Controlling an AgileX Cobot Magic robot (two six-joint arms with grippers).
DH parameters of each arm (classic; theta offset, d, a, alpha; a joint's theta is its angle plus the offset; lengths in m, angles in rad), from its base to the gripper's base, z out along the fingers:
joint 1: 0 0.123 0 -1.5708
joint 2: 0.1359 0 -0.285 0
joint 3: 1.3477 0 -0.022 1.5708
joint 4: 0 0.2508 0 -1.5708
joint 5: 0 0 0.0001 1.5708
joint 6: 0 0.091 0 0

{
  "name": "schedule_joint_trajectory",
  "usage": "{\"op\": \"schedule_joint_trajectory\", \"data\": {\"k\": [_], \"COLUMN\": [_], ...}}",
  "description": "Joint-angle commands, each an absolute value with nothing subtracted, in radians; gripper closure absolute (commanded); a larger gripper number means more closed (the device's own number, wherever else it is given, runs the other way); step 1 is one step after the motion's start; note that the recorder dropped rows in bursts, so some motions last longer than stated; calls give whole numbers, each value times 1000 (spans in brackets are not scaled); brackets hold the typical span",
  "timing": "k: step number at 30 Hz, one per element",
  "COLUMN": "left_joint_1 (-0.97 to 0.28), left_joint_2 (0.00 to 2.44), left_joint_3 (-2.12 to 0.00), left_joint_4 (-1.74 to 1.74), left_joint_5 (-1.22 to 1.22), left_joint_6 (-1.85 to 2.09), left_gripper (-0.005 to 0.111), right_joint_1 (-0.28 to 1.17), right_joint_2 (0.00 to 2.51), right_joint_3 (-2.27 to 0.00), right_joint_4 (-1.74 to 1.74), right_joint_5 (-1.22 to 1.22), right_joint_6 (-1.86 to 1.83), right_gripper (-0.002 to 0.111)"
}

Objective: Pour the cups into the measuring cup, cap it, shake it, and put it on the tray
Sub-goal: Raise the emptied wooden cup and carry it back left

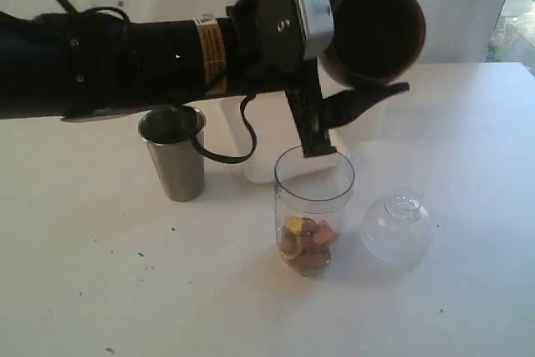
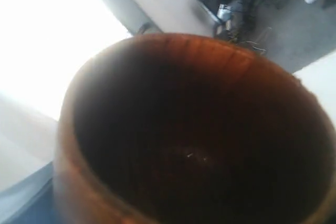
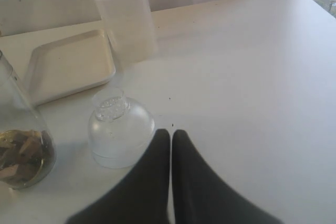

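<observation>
Brown rounded wooden cup point(image 1: 376, 33) is up in the air in the left gripper point(image 1: 355, 110), tipped on its side with its dark mouth facing the exterior camera. The jaws stand wide around it. The left wrist view shows mostly the cup's hollow inside and none of the fingers.

One black finger point(image 1: 311, 127) is high above the clear cylindrical measuring cup point(image 1: 313, 202). This stands upright on the white table point(image 1: 125, 290), directly below and slightly left of the wooden cup, with brown and yellow pieces lying in its bottom.

A tall tapered steel tumbler point(image 1: 173, 156) stands upright to the left of the measuring cup, apart from it. A clear dome-shaped plastic lid point(image 1: 396, 227) sits neck up just to its right.

The right gripper point(image 3: 171, 136) has its two dark fingers pressed together with nothing between them, well above the table. Beyond the lid, a frosted translucent tumbler point(image 3: 124, 17) stands just beside a corner of the flat white rectangular tray point(image 3: 68, 64).
</observation>
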State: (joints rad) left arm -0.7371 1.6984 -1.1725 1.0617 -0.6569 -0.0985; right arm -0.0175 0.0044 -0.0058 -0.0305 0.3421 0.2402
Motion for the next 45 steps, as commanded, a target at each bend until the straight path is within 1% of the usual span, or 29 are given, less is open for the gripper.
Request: {"op": "schedule_joint_trajectory", "data": {"k": [1, 12, 16, 19, 22, 25, 28, 30, 33, 39, 42, 45], "left_joint_1": [-740, -740, -740, -740, -734, -697, -637, -578, -449, -191, -89, -22], "left_joint_2": [1675, 1675, 1655, 1603, 1534, 1477, 1423, 1387, 1344, 1333, 1375, 1445], "left_joint_3": [-1177, -1177, -1177, -1177, -1177, -1177, -1174, -1151, -1086, -875, -772, -706], "left_joint_4": [1306, 1313, 1184, 1030, 929, 905, 864, 837, 794, 689, 641, 561], "left_joint_5": [-686, -687, -669, -511, -268, -102, -8, -23, -108, -342, -487, -600], "left_joint_6": [-86, -100, -400, -598, -596, -607, -614, -637, -703, -704, -653, -584], "left_gripper": [107, 107, 107, 107, 107, 107, 107, 107, 107, 107, 107, 107], "right_joint_1": [-20, -20, -20, -20, -20, -20, -20, -20, -20, -20, -20, -20], "right_joint_2": [0, 0, 0, 0, 0, 0, 0, 0, 0, 0, 0, 0], "right_joint_3": [0, 0, 0, 0, 0, 0, 0, 0, 0, 0, 0, 0], "right_joint_4": [-38, -36, -36, -36, -36, -36, -36, -36, -38, -38, -38, -38], "right_joint_5": [340, 340, 340, 340, 340, 340, 340, 340, 340, 340, 340, 340], "right_joint_6": [239, 239, 239, 239, 239, 239, 239, 239, 239, 239, 239, 239], "right_gripper": [107, 107, 107, 107, 107, 107, 107, 107, 107, 107, 107, 107]}}
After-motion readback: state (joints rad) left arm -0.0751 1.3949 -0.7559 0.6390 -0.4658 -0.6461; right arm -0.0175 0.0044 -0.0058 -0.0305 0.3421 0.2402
